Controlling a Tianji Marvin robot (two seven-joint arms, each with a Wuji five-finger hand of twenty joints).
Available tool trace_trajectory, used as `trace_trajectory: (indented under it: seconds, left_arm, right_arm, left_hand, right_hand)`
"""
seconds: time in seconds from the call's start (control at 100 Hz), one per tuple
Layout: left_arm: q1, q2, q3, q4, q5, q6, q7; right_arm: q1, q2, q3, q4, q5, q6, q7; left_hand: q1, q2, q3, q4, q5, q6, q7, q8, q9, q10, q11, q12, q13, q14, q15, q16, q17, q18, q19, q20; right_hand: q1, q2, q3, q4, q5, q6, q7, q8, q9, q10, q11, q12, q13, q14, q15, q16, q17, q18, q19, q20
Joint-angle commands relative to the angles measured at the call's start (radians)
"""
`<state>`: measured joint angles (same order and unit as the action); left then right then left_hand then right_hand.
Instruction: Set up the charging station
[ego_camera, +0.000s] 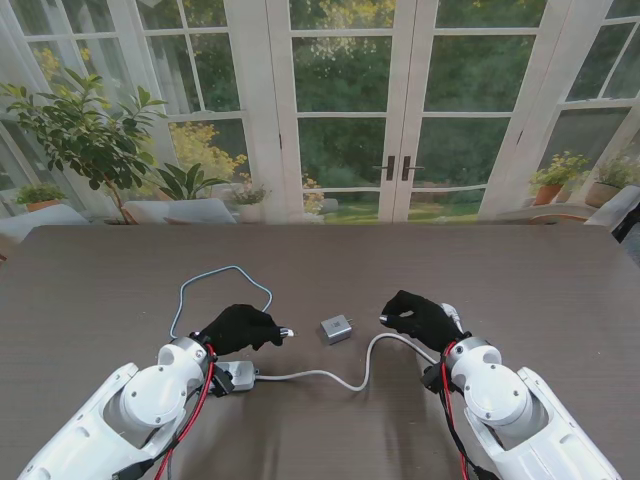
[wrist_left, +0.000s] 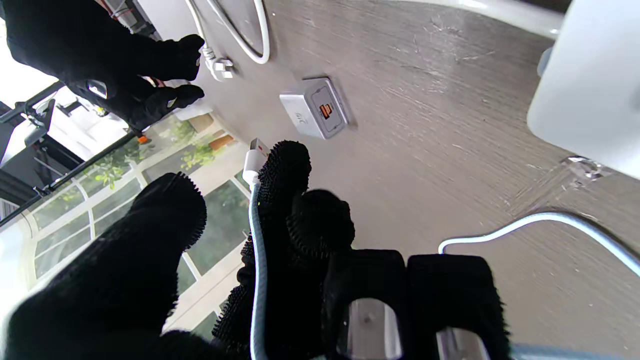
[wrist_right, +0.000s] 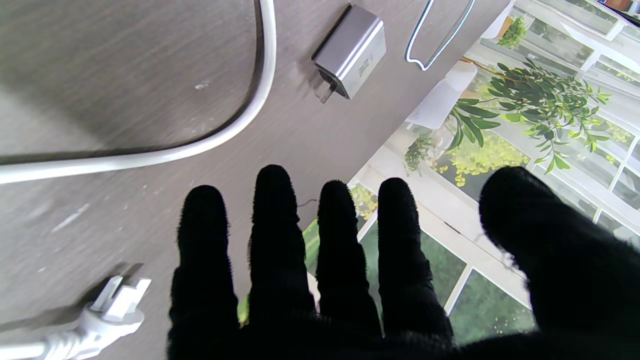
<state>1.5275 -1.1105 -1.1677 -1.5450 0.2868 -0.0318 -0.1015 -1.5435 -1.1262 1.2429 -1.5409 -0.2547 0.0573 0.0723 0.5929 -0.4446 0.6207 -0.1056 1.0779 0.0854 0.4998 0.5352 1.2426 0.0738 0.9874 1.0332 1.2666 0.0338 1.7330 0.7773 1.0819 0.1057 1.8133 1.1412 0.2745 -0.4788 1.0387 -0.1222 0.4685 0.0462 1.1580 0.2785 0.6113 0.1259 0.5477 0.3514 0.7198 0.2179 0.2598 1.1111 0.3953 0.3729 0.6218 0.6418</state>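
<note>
a: charger block (ego_camera: 337, 328), small and grey, lies on the brown table (ego_camera: 520, 270) right between the two black-gloved hands, touching neither. in the left wrist view its orange port (wrist_left: 325, 110) faces sideways, toward the left hand.

b: and the left hand (ego_camera: 240, 326)?

a: fingers closed on the pale blue cable (ego_camera: 222, 277), just behind its plug (wrist_left: 258, 147). the plug tip sticks out past the fingertips (wrist_left: 286, 160) and points at the block, near it but apart. the rest of that cable loops away on the far side of the hand.

b: right hand (ego_camera: 420, 316)?

a: spread open, nothing in it. the right wrist view shows all four fingers (wrist_right: 276, 210) straight and apart, thumb out to the side. it hovers just right of the block.

b: what's the thick white cord (ego_camera: 330, 375)?

a: it runs from the white power strip (ego_camera: 236, 377) by the left wrist, curves across nearer to me and under the right hand. its pronged plug (wrist_right: 116, 300) lies flat on the table by that hand, untouched.
</note>
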Motion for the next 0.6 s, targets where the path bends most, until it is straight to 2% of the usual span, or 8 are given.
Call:
trace_trajectory:
  seconds: [0.0,0.1,0.18,0.35,0.43,0.49,0.55,0.59]
  left_arm:
    - [-0.004,-0.004,0.006,0.004,0.009,-0.005,-0.015]
    - [-0.007,-0.004,0.011,0.007,0.019,-0.018,-0.011]
    - [-0.007,-0.003,0.012,0.008,0.020,-0.021,-0.014]
    - [-0.008,-0.003,0.015,0.009,0.018,-0.016,-0.014]
    - [-0.010,-0.003,0.017,0.012,0.019,-0.014,-0.016]
    - [-0.011,-0.001,0.018,0.014,0.015,-0.017,-0.025]
    - [-0.012,0.001,0.018,0.014,0.015,-0.018,-0.035]
    - [-0.013,0.002,0.019,0.014,0.015,-0.017,-0.037]
  right_arm:
    - [-0.003,-0.002,-0.003,-0.003,0.001,0.001,0.016]
    - [-0.004,-0.002,-0.002,-0.003,0.000,0.000,0.018]
    - [-0.004,-0.002,-0.001,-0.003,0.001,0.000,0.017]
    - [-0.005,-0.002,0.000,-0.003,0.001,0.001,0.017]
    - [-0.005,-0.001,0.000,-0.003,0.001,0.000,0.018]
    - [-0.004,-0.001,0.000,-0.003,0.000,0.000,0.019]
    - [-0.005,-0.001,0.000,-0.003,0.001,0.001,0.019]
    - [-0.005,-0.001,0.000,-0.004,0.002,0.001,0.020]
  left_hand:
    - [0.077,0.016,-0.013,-0.039,-0.006,-0.013,0.021,-0.044,0.122,-0.019,0.141,-0.042,0.006,-0.084,0.128,0.025,0.048,-0.138,0.281,0.028]
    - [0.191,0.003,-0.041,-0.037,-0.012,-0.038,0.116,-0.108,0.121,-0.028,0.181,-0.067,0.005,-0.066,0.128,0.026,0.046,-0.114,0.281,0.025]
    - [0.205,0.007,-0.036,-0.039,-0.002,-0.033,0.145,-0.117,0.120,-0.027,0.188,-0.066,0.005,-0.057,0.127,0.025,0.045,-0.100,0.281,0.024]
    - [0.179,0.068,-0.028,-0.048,-0.005,-0.038,0.146,-0.124,0.117,-0.038,0.182,-0.068,0.006,-0.097,0.125,0.022,0.047,-0.125,0.281,0.015]
    - [0.153,0.095,-0.019,-0.055,-0.007,-0.042,0.118,-0.104,0.120,-0.035,0.150,-0.073,0.006,-0.108,0.125,0.018,0.047,-0.128,0.281,0.005]
    - [0.063,0.045,0.023,-0.054,-0.017,-0.039,0.059,-0.085,0.120,-0.040,0.117,-0.067,0.006,-0.101,0.125,0.015,0.047,-0.124,0.281,0.000]
    - [-0.036,0.020,0.062,-0.031,-0.003,-0.024,0.008,-0.064,0.121,-0.044,0.113,-0.060,0.006,-0.103,0.126,0.013,0.047,-0.133,0.281,-0.003]
    - [-0.077,0.055,0.082,-0.014,0.010,-0.014,-0.003,-0.051,0.121,-0.038,0.119,-0.058,0.006,-0.104,0.126,0.014,0.047,-0.132,0.281,-0.002]
  right_hand:
    - [-0.026,0.015,-0.020,0.010,0.029,0.009,-0.420,-0.009,0.012,0.003,-0.012,-0.004,0.023,0.000,0.000,-0.762,0.005,-0.003,-0.027,0.015]
    - [-0.026,0.015,-0.020,0.011,0.029,0.009,-0.420,-0.009,0.013,0.003,-0.012,-0.004,0.024,0.000,0.000,-0.762,0.005,-0.004,-0.027,0.014]
    - [-0.027,0.017,-0.020,0.011,0.030,0.008,-0.420,-0.009,0.014,0.002,-0.012,-0.004,0.026,-0.001,0.001,-0.762,0.006,-0.004,-0.026,0.015]
    - [-0.026,0.016,-0.020,0.011,0.031,0.010,-0.420,-0.009,0.017,0.003,-0.012,-0.003,0.026,-0.002,0.001,-0.762,0.005,-0.004,-0.027,0.014]
    - [-0.026,0.016,-0.020,0.011,0.031,0.010,-0.420,-0.009,0.018,0.004,-0.012,-0.003,0.027,-0.003,0.001,-0.762,0.005,-0.003,-0.027,0.014]
    - [-0.026,0.017,-0.021,0.011,0.033,0.010,-0.420,-0.009,0.018,0.004,-0.012,-0.003,0.028,-0.002,0.001,-0.762,0.005,-0.004,-0.027,0.014]
    - [-0.026,0.015,-0.020,0.011,0.036,0.012,-0.419,-0.009,0.019,0.006,-0.012,-0.003,0.027,0.001,0.000,-0.762,0.005,-0.004,-0.027,0.014]
    - [-0.026,0.016,-0.021,0.011,0.037,0.012,-0.419,-0.009,0.019,0.005,-0.012,-0.003,0.027,0.000,0.000,-0.762,0.004,-0.003,-0.027,0.014]
